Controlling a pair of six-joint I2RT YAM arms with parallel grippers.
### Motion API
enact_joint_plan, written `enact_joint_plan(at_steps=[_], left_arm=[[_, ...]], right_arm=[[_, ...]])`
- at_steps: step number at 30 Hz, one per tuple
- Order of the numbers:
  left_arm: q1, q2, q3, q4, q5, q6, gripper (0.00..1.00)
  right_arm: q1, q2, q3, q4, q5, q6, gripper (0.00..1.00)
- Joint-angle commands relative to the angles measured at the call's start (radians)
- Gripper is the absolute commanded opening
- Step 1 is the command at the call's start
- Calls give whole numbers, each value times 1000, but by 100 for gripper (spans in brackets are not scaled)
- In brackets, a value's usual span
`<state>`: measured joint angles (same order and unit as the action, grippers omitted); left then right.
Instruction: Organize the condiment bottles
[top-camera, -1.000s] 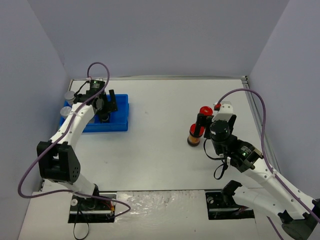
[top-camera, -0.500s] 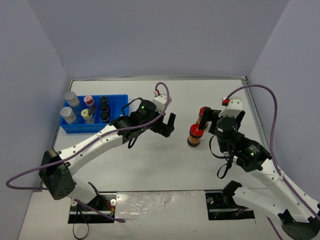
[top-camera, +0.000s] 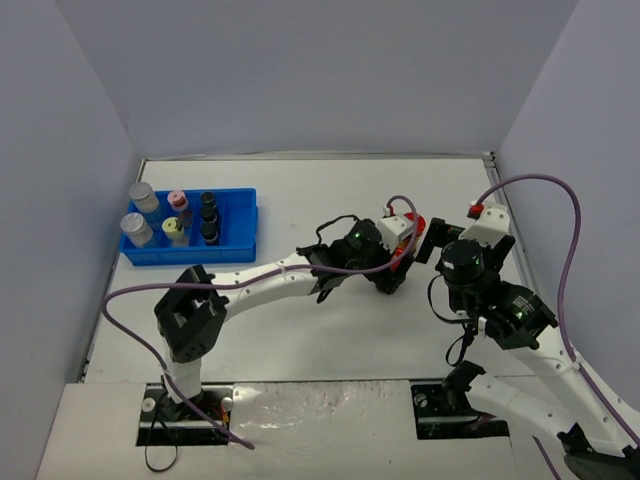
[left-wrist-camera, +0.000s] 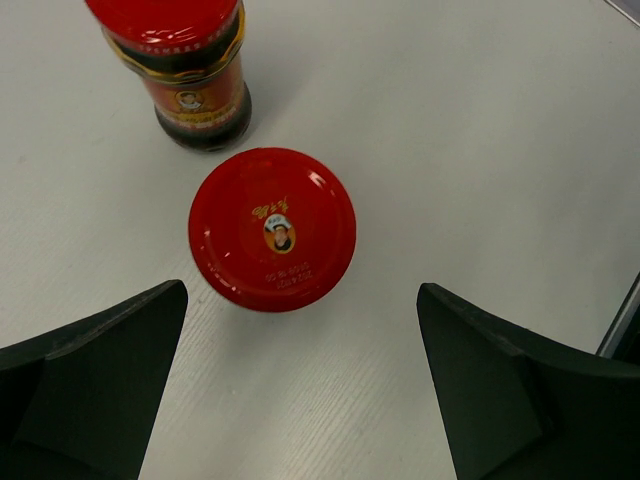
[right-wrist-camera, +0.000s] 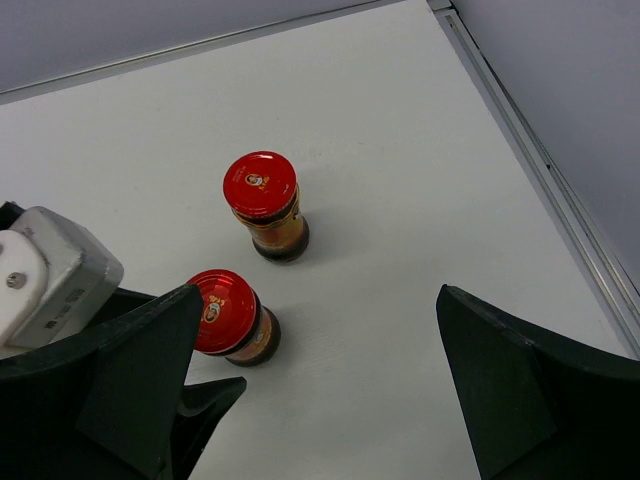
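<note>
**Kim:** The left gripper (left-wrist-camera: 303, 300) hovered right over the nearer red-lidded jar (left-wrist-camera: 272, 240), its fingers spread wide on either side of the lid and nothing between them!

**Ray:** And the second red-lidded jar (left-wrist-camera: 195, 70) stood upright just beside it, not touching. Both sat on the table (top-camera: 300, 330), right of centre.

**Kim:** That was well apart from the blue tray (top-camera: 245, 255) at the far left. It held two silver-lidded jars (top-camera: 141, 192), a pink-capped bottle (top-camera: 177, 198), a yellow-green-capped bottle (top-camera: 172, 226) and three black-capped bottles (top-camera: 208, 215).

**Ray:** And the right gripper (right-wrist-camera: 318, 292)?

**Kim:** Its jaws were apart as well, and empty. It hung above the red pair, looking down on them.

**Ray:** So the step in hand looked like picking up that nearer jar to take it to the tray.

**Kim:** Agreed. The next move called for a straight descent, so the fingers would pass the lid and close on the jar's body without nudging its neighbour.
</note>
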<state>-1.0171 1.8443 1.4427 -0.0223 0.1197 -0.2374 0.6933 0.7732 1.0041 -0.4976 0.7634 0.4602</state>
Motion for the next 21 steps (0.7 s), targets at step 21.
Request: enact_joint_plan(at_steps=[21], left_arm=[[-14,153,127,165,-153,-16,63]], right_arm=[[-6,-60,32,-45,43,64,100]])
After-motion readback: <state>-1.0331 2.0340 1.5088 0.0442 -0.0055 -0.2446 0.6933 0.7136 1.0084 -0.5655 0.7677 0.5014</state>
